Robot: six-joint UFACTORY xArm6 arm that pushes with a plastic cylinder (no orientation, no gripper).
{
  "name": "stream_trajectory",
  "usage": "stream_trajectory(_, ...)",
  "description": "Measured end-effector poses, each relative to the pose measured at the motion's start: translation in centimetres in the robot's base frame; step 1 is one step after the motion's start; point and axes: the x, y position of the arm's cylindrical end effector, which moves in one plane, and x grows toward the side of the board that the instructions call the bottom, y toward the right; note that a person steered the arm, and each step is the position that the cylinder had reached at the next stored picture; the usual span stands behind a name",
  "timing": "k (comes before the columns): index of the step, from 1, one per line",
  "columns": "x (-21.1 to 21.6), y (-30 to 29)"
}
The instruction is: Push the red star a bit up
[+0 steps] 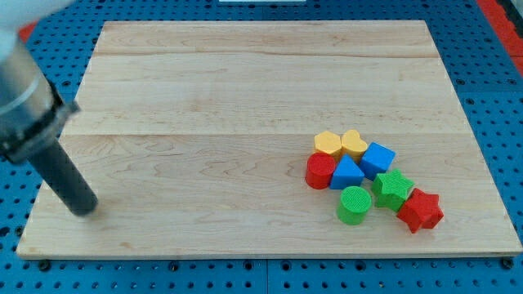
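Note:
The red star (421, 210) lies near the board's lower right, at the lower right end of a tight cluster of blocks. It touches the green star (393, 189) on its upper left. My tip (84, 209) rests on the board near the lower left corner, far to the left of the red star and of every block. The dark rod slants up to the view's upper left.
The cluster also holds a green cylinder (354, 204), a blue triangle (347, 173), a red cylinder (320, 171), a blue cube (377, 158), a yellow hexagon (328, 144) and a yellow heart (354, 143). The wooden board (245, 90) lies on a blue pegboard.

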Motion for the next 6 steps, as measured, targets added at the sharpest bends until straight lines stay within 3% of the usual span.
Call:
stream_trajectory(1, 4.0, 1.8)
stream_trajectory(2, 4.3, 6.7)
stream_trajectory(4, 4.3, 35.2)
stream_trajectory(5, 3.0, 41.7)
stream_trajectory(6, 1.0, 40.7)
